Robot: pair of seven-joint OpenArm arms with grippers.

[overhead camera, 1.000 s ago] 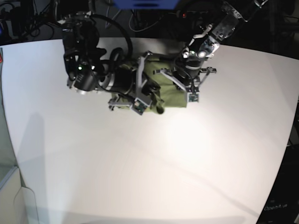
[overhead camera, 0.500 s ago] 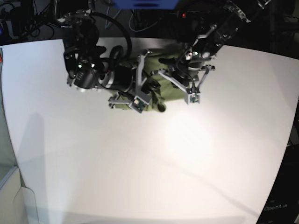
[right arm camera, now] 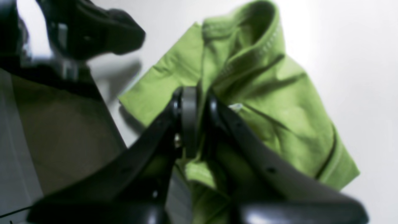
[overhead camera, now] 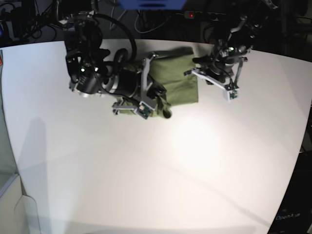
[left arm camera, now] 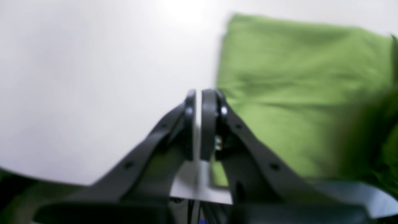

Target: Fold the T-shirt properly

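The T-shirt [overhead camera: 178, 83] lay on the counter [overhead camera: 156, 170] as a compact olive bundle, mostly folded. One end remained rumpled, with a rolled hem and loose flap; that needed tidying. My left fingers [left arm camera: 199, 124] were closed and empty, just beside the T-shirt's edge. My right fingers [right arm camera: 194, 121] were closed above the T-shirt; whether they pinched cloth I could not tell.
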